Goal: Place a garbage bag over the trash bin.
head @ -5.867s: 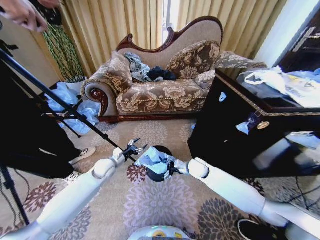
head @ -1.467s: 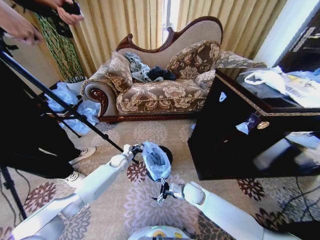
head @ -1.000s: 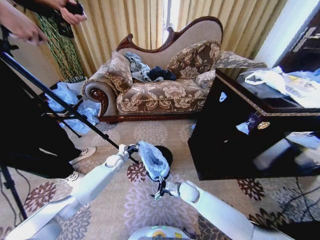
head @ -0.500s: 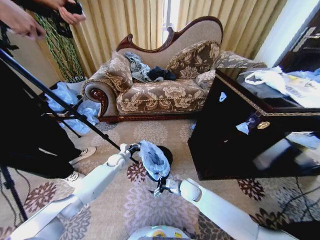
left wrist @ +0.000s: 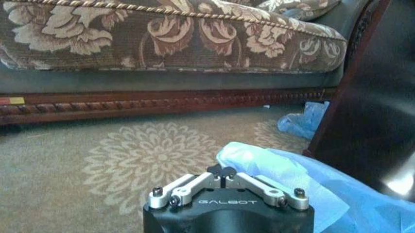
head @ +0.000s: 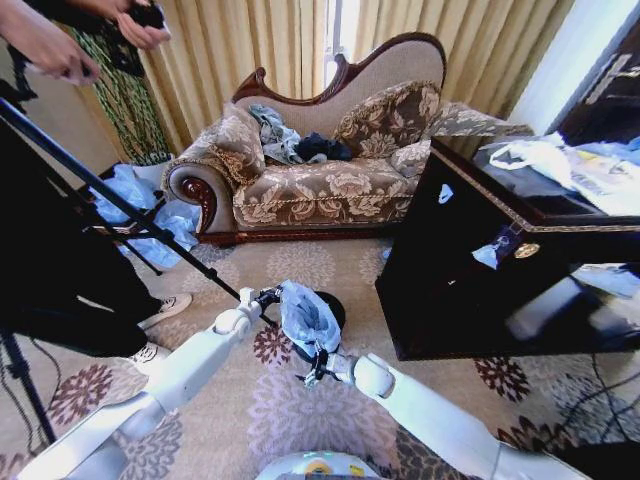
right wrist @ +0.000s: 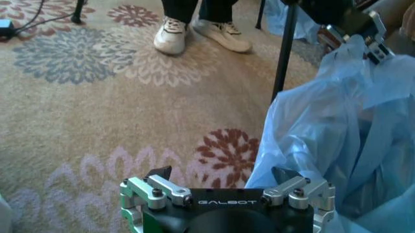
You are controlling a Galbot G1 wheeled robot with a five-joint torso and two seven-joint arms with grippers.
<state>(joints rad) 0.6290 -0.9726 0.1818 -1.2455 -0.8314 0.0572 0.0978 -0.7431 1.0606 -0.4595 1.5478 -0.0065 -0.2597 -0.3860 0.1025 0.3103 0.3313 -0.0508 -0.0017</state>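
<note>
On the floral carpet before the sofa (head: 330,180), seen from my head, the garbage bag (head: 308,318) drapes over the trash bin (head: 331,309). My left gripper (head: 270,296) pinches the bag's upper edge at the bin's left side, arm stretched forward. My right gripper (head: 313,375) sits low at the bin's near side, forearm angled in from the right.

From my left wrist, the fingers (left wrist: 222,172) are closed together on a fold of the pale blue film. I judge this thin plastic could slip or tear if I pull hard.

From my right wrist, my jaws stand wide apart, empty, just beside the hanging bag. If they close on loose film rather than the rim, the bag may drag off the bin.
</note>
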